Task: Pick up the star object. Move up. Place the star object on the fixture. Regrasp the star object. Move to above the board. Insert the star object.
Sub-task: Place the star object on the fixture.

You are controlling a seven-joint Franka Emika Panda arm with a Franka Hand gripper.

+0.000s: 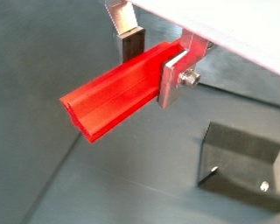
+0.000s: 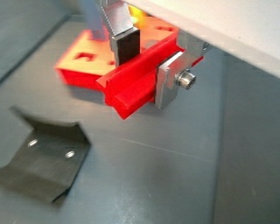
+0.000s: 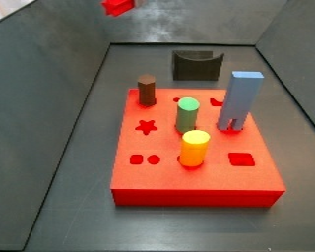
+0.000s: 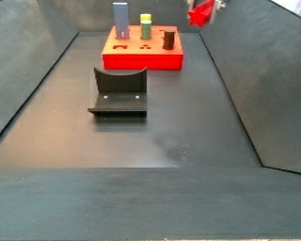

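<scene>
The star object [image 1: 108,101], a bright red peg, lies crosswise between the two silver fingers [image 1: 171,79] of my gripper [image 1: 152,63], which is shut on it. Most of the peg's length sticks out to one side of the jaws [image 2: 130,92]. In both side views the peg hangs high above the floor [image 3: 117,7] [image 4: 201,13]. The dark fixture [image 1: 241,166] [image 2: 43,157] [image 4: 118,92] stands on the floor below, with nothing on it. The red board [image 3: 200,172] [image 2: 84,57] shows its star cut-out [image 3: 147,126] unfilled.
On the board stand a brown peg [image 3: 147,91], a green peg [image 3: 188,113], a yellow-and-orange cylinder [image 3: 195,148] and a tall blue-grey block [image 3: 240,100]. Sloping grey walls [image 4: 27,85] enclose the floor on both sides.
</scene>
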